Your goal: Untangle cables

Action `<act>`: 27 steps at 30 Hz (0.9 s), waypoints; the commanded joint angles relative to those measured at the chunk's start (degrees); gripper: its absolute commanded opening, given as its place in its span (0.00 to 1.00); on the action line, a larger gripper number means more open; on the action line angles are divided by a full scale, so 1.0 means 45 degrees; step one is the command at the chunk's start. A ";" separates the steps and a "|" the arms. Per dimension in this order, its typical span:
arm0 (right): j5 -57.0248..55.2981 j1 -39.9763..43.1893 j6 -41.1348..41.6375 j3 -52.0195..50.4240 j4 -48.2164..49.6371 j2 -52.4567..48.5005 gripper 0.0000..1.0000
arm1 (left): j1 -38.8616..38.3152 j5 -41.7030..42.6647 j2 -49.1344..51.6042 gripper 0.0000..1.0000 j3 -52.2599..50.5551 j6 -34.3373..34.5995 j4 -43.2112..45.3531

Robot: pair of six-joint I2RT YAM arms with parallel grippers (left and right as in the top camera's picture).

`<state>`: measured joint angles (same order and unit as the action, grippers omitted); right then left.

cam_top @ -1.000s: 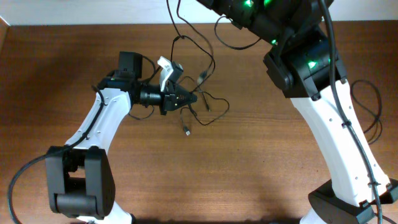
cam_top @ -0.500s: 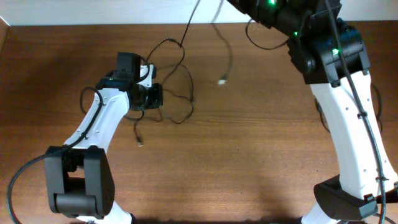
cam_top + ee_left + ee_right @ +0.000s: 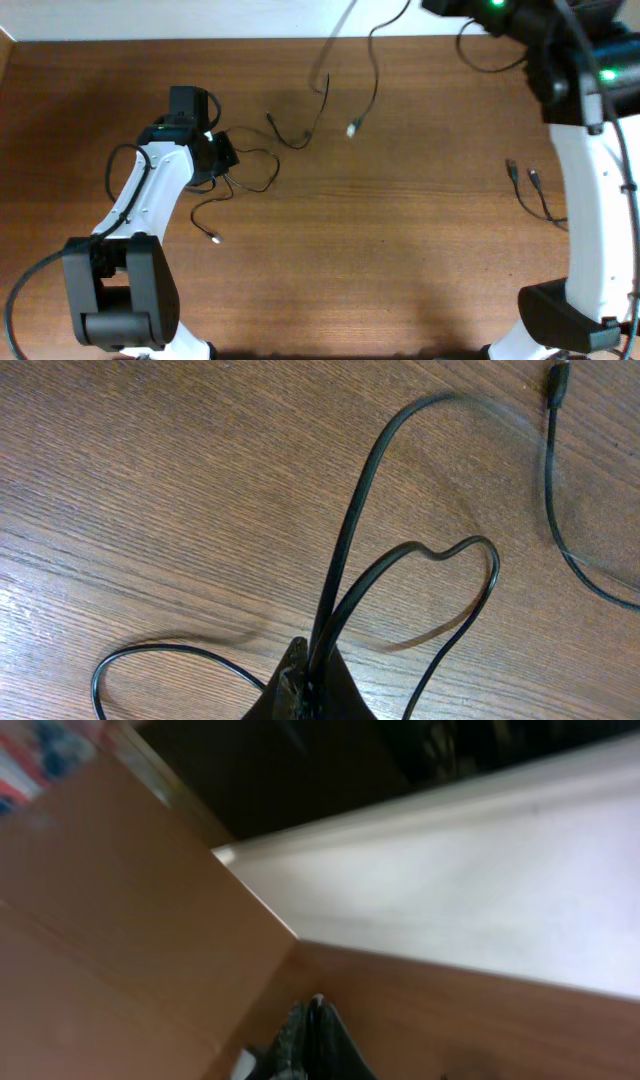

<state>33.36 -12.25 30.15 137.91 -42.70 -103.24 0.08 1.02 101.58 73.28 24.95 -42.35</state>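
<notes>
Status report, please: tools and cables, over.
Left tool shut on cables. Right tool shut, its hold not visible. Two plugs lie apart at right.

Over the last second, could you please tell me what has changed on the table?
The left claw, shut on its cable, drew back to the left and pulled the knot apart. The right claw swung down and to the right, still out of the overhead view, taking another cable and its plug along. Both claws stayed shut.
</notes>
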 commanded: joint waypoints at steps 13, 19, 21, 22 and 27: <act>-0.7295 0.0729 -0.2317 -0.2458 -0.9452 0.0335 0.04 | 0.0029 -0.0189 0.0015 0.00 -0.0209 0.0389 0.0063; -0.8432 0.0724 -0.2351 -0.6615 -0.9641 0.0335 0.04 | 0.0704 0.0976 0.0019 0.00 -0.0228 0.0884 0.0049; -0.8432 0.0724 -0.2827 -0.7407 -0.9432 0.0335 0.04 | 0.0899 0.1263 0.0019 0.00 -0.0228 0.1098 0.0044; -0.8432 0.0724 -0.2992 -0.7873 -0.9287 0.0335 0.04 | 0.1059 0.1307 0.0019 0.00 -0.0233 0.1477 -0.0019; -0.6800 0.0335 -0.4221 -0.9802 -0.7684 0.0335 0.04 | 0.1185 0.1530 0.0019 0.00 -0.0316 0.1593 -0.0039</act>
<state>-2.15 -9.43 15.81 96.23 -79.22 -102.17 5.19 6.87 101.69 72.71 31.16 -42.52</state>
